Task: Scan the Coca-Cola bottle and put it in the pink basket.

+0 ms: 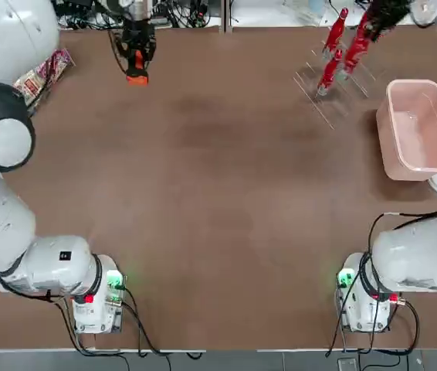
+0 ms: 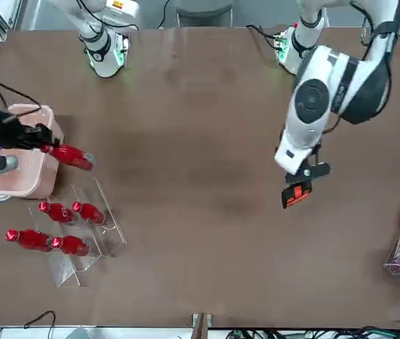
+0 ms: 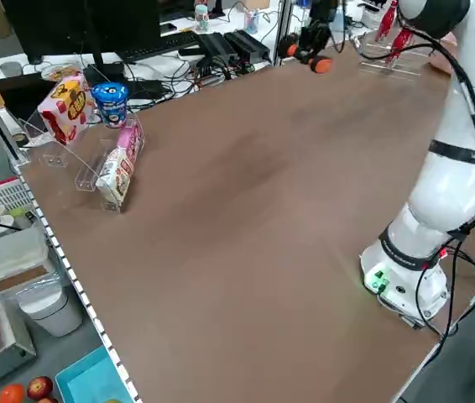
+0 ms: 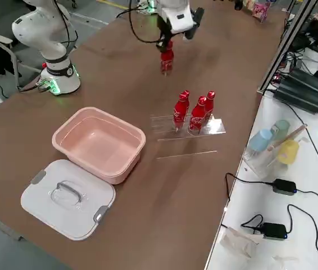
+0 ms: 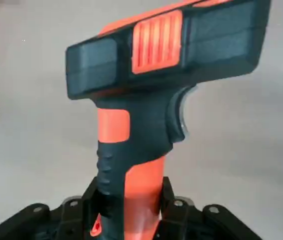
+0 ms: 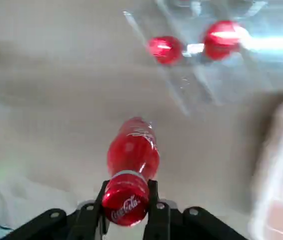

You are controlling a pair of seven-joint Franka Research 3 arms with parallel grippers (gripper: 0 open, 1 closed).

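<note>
Right gripper (image 6: 128, 199): closed on the neck of one Coca-Cola bottle (image 6: 133, 152), just under its red cap. In the front view this pair is at the left of the frame, above the tabletop. The bottle runs from the claw down and to the right there; in the right side view it hangs directly below the claw, at upper centre. Long axis: close to upright as far as I can judge — cap in the fingers, base towards the table.

Nearest arm: the right one, which already has the bottle. Just beyond, at lower left of the front view, four like bottles stand in the clear acrylic rack (image 2: 64, 272), apart from the held one. The pink basket (image 1: 420, 131) is at the right of the top view, below the claw in that frame; nothing shows inside it.

Left gripper (image 2: 303, 176): closed around the grip of the orange-and-black handheld scanner (image 5: 154, 120), right of centre in the front view, well apart from the bottle.

Finding: putting the bottle in the basket looks to be the step in hand. It calls for closing the gap between the right claw and the basket.
</note>
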